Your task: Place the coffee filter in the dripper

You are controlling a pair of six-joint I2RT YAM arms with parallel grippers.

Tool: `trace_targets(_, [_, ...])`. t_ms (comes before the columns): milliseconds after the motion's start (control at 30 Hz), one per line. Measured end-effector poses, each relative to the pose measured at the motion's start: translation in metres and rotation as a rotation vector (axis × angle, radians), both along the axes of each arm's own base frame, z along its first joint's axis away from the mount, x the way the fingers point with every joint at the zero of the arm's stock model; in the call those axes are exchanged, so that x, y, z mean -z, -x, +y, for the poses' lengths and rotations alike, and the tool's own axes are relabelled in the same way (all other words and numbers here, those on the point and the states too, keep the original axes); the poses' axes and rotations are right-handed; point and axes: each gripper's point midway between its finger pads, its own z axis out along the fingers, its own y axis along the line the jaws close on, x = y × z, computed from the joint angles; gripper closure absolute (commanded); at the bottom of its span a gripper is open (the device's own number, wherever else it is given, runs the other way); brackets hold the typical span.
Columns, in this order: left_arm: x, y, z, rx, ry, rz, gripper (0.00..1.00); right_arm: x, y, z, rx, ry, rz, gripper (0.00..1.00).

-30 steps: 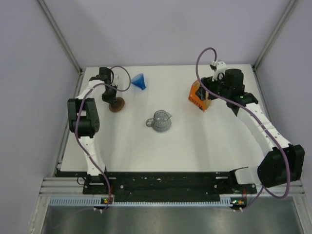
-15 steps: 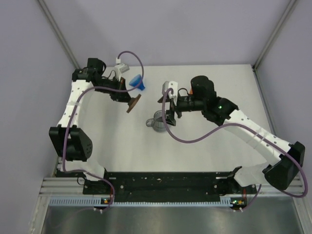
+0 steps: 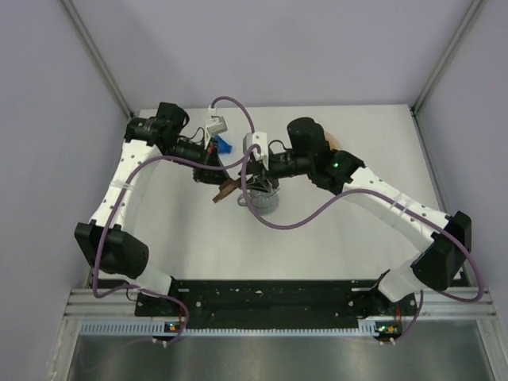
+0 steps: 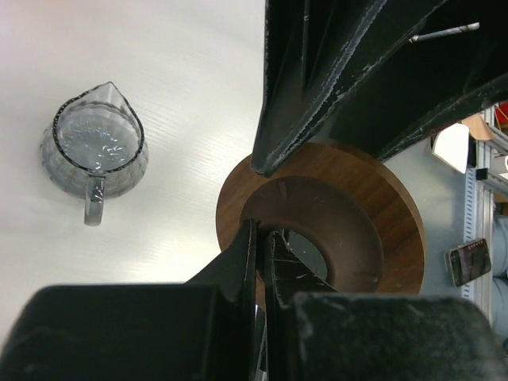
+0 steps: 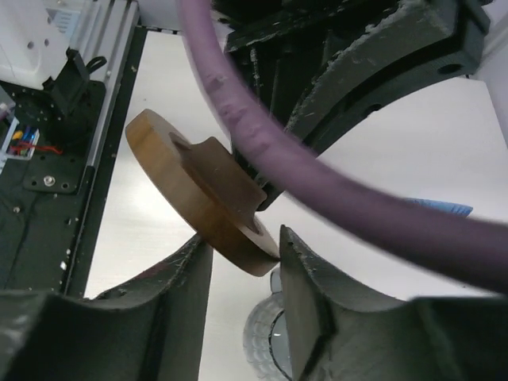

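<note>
Left hand (image 4: 258,238) clamped on the inner rim of a brown wooden ring (image 4: 397,214), holding it tilted above the table (image 4: 182,63), near the grey jug (image 4: 95,151). Right hand (image 5: 242,258) straddles the ring's edge, can't tell if it grips. Blue dripper (image 3: 225,145) on the table behind the left wrist

walls (image 3: 278,48): pale lilac | table (image 3: 333,254): white | corner posts (image 3: 98,55): grey metal | light: even
</note>
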Motion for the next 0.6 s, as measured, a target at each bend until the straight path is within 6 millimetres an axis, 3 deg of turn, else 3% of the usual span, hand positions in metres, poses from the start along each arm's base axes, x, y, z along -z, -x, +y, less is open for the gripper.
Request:
trace_targets(33, [0.0,0.002,0.0,0.002,-0.001,0.011,1.0,0.0,-0.001,0.0,0.002,0.002,-0.004,0.92])
trace_targets(67, [0.001,0.003,0.0,0.004,-0.002,0.019,1.0,-0.001,-0.002,0.001,0.007,0.001,-0.003,1.0])
trace_targets(167, [0.002,0.005,0.001,0.004,-0.002,0.042,0.97,-0.001,0.0,0.002,-0.001,0.007,0.0,1.0])
trace_targets(267, [0.005,0.006,0.002,-0.009,-0.012,0.075,0.49,0.002,0.0,0.001,0.011,0.02,0.012,1.0])
trace_targets(333, [0.008,-0.003,0.007,-0.053,-0.033,0.084,0.27,0.004,0.001,-0.002,0.023,0.029,0.047,1.0])
trace_targets(400, [0.011,-0.02,0.015,-0.144,-0.048,0.108,0.14,0.004,-0.005,-0.006,0.051,0.032,0.099,1.0])
trace_targets(500, [0.02,-0.062,0.038,-0.334,-0.09,0.104,0.1,0.014,-0.018,-0.012,0.116,0.053,0.233,1.0])
trace_targets(600, [0.035,-0.092,0.061,-0.49,-0.152,0.13,0.1,0.04,-0.042,-0.025,0.234,0.105,0.375,1.0])
